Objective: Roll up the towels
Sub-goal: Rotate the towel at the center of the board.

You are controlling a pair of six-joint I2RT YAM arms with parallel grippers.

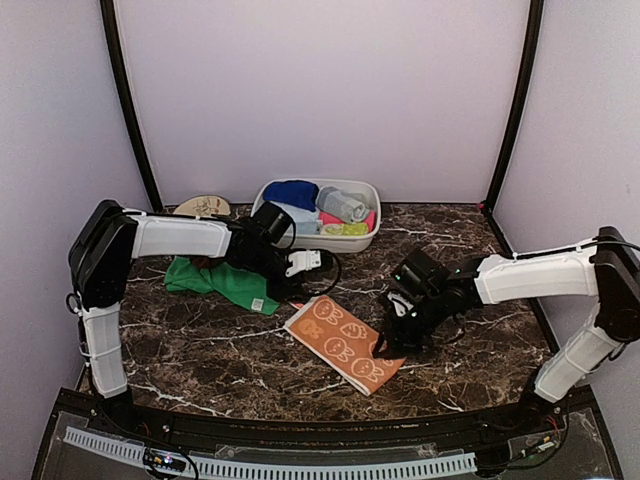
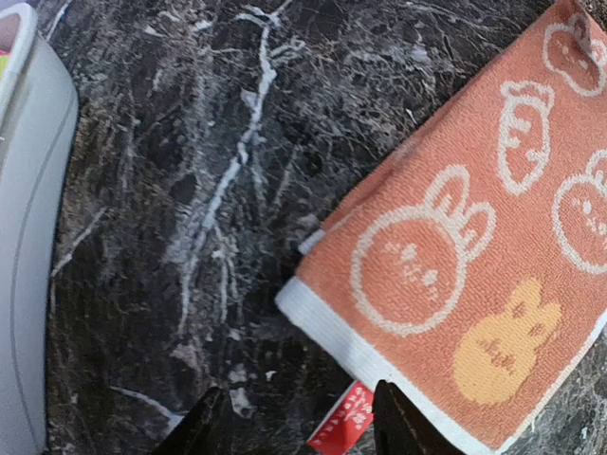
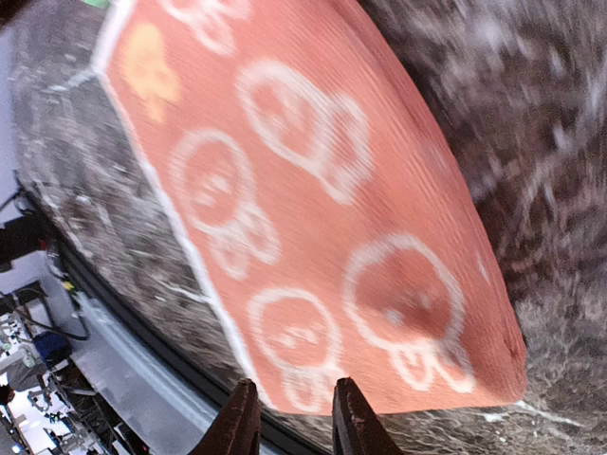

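Dark, glossy counter (image 1: pixel 210 350) of marble pattern with white veining, enclosed by plain lilac walls. At the back centre stands a white oval plastic basin (image 1: pixel 366 238) with smooth rounded walls, holding rolled cloths in blue, grey, pink and yellow-green. The orange towel (image 1: pixel 345 342) lies flat and unrolled at the middle of the counter, set diagonally. It is a looped terry rectangle with a white border, printed with cream rabbit faces and carrots, and a small red tag (image 2: pixel 343 427) sticks out at its far-left end. The green towel (image 1: pixel 225 282) lies crumpled at the left, partly under the left arm.

The left gripper (image 1: pixel 305 262) hangs over bare counter just beyond the tagged end of the orange towel, fingers spread and holding nothing. The right gripper (image 1: pixel 388 345) hangs over the towel's right end, fingers (image 3: pixel 353 422) narrowly parted. They do not nip the cloth.
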